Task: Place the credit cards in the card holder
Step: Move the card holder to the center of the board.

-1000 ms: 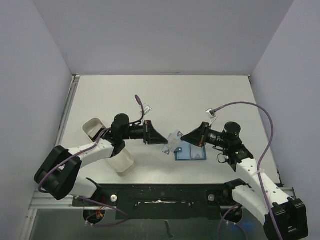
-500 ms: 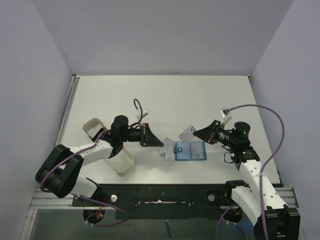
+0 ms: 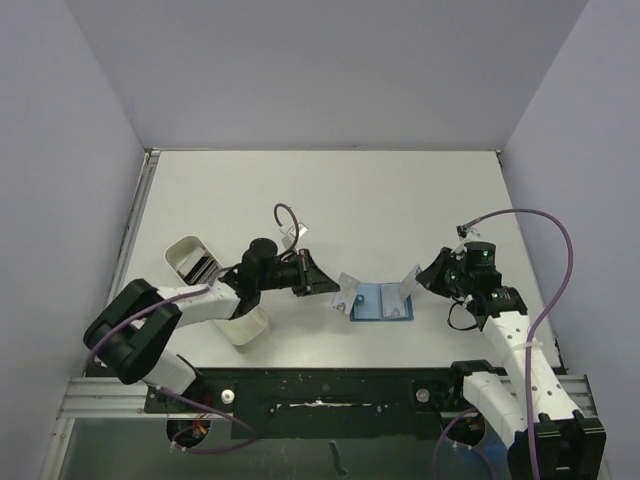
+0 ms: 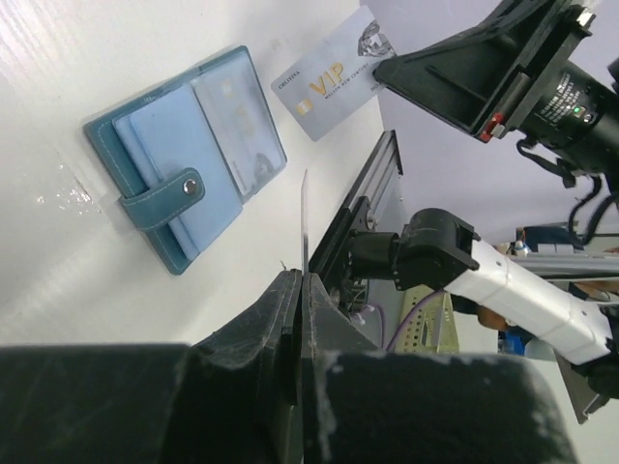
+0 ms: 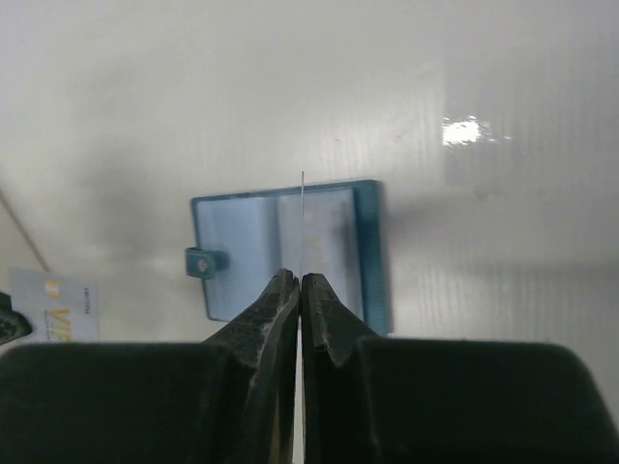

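Top external view is showing the card holder [image 3: 385,305] lying open and flat on the white table [image 3: 330,190], towards the near edge and between the two grippers. In the left wrist view its strap tab [image 4: 155,205] is reaching across one half with the pale snap stud [image 4: 191,186] facing up, and a clear pocket is showing on the other half. The left card [image 3: 346,289] is hanging tilted just beside the holder's left edge, and the left gripper [image 3: 328,287] is pinching it at one end, fingers pressed together on it; in that arm's own wrist view the card is appearing edge-on as a thin line. The right card [image 3: 407,287] is leaning over the holder's right edge, and the right gripper [image 3: 422,282] is clamping it the same way, jaws closed on the card's end. The left wrist view is showing gold "VIP" lettering on this card's pale face. Whether either card is touching the holder is not clear. A white oblong tray [image 3: 190,258] is lying under the left arm, well apart from the holder
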### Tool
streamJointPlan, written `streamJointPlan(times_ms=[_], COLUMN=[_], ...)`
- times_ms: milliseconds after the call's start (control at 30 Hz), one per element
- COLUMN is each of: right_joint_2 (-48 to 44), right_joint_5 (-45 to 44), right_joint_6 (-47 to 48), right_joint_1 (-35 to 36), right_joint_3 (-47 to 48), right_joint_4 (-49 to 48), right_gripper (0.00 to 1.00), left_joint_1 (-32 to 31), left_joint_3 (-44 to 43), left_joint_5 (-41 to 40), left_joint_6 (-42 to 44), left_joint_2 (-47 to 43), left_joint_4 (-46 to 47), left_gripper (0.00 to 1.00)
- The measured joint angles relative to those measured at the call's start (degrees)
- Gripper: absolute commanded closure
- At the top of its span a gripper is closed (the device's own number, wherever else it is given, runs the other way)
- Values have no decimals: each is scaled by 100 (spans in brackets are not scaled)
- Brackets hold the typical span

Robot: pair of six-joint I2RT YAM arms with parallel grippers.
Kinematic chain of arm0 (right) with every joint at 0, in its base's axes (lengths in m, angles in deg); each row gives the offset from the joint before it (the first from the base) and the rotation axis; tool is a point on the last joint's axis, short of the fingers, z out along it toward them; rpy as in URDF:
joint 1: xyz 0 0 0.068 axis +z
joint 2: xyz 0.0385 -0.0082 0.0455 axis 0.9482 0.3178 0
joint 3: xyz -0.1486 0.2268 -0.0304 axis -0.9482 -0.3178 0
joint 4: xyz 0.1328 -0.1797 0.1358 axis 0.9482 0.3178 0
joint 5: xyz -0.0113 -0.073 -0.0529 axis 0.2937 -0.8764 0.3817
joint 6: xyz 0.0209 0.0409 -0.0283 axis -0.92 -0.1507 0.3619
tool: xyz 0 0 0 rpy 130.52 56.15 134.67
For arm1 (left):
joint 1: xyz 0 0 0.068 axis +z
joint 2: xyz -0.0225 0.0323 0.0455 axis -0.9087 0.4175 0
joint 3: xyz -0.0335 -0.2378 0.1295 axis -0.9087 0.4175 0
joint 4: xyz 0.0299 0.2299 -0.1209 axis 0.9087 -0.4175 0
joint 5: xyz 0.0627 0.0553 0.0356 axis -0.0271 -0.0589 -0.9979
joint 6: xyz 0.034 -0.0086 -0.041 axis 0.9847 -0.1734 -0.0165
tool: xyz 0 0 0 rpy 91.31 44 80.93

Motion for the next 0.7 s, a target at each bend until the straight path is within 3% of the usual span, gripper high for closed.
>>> streamJointPlan(times_ms=[333,700], right_joint_2=[485,841], right_joint_5=[-1672,-2564], right_joint_6=[-136,-339], right_joint_1=[114,1145], right_joint_3=[105,68], right_joint_4=[568,295], right_gripper=[100,100], left_joint_1=[-621,-839], left_joint_3=[-643,-977], left_joint_5=[-815,-1261], left_joint_6=[-741,-1051], left_joint_2=[1565,2258], left_joint_4=[688,944], left_gripper=[100,100])
